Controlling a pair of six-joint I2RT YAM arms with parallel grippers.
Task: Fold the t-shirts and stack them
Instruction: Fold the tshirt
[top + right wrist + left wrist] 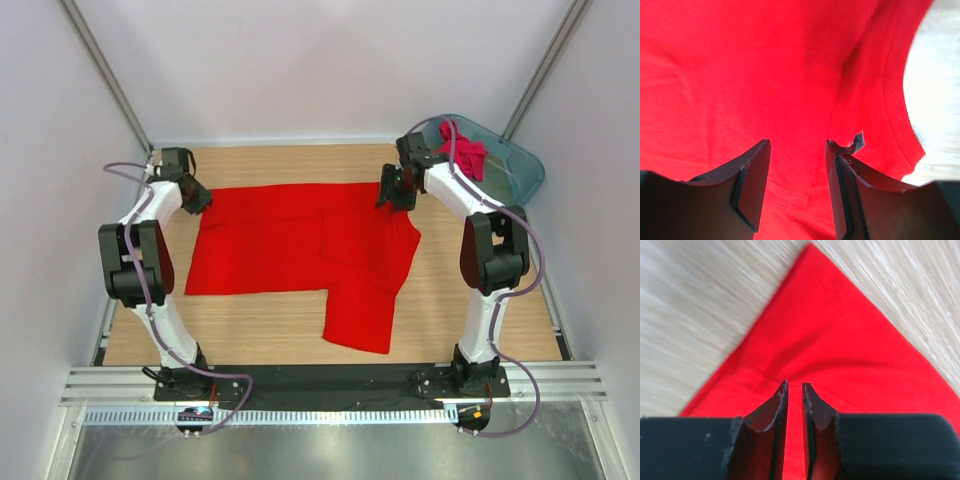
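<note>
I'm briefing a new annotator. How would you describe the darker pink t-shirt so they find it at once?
Look to the far right corner of the wooden table, where a translucent teal tub sits. The crimson-pink t-shirt lies crumpled inside it. Unlike the bright red t-shirt spread across the table, it is darker and bunched up.

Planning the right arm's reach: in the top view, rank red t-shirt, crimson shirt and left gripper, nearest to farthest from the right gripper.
1. Red t-shirt, directly under the right gripper.
2. Crimson shirt, in the tub beside it.
3. Left gripper, far left.
</note>
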